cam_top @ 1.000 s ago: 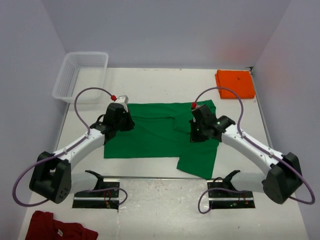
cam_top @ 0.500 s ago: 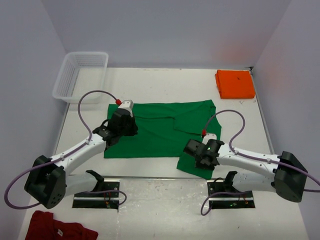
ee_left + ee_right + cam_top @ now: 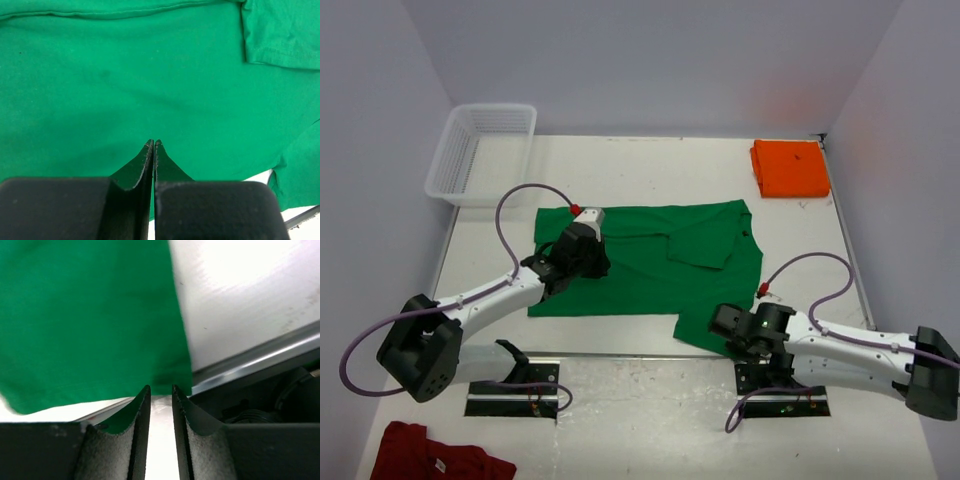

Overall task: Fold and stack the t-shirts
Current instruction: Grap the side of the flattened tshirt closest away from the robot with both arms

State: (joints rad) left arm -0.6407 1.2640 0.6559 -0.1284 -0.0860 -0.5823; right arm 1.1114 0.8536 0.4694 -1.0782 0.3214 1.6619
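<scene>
Now left pincer (image 3: 154,142) pinched shut over green t-shirt (image 3: 640,275) — right pincer (image 3: 160,389) narrowly parted at near hem, by table (image 3: 240,315) edge.

The green t-shirt (image 3: 640,280) is lying spread out flat in the middle of the table (image 3: 650,165), bright and plain, much wider than it is deep. Its far right sleeve is lying folded in over the body. At the near right, a flap of cloth is reaching past the straight near hem toward the table's near edge. The orange t-shirt (image 3: 790,168) is sitting well apart at the far right corner, folded into a neat rectangle.
</scene>
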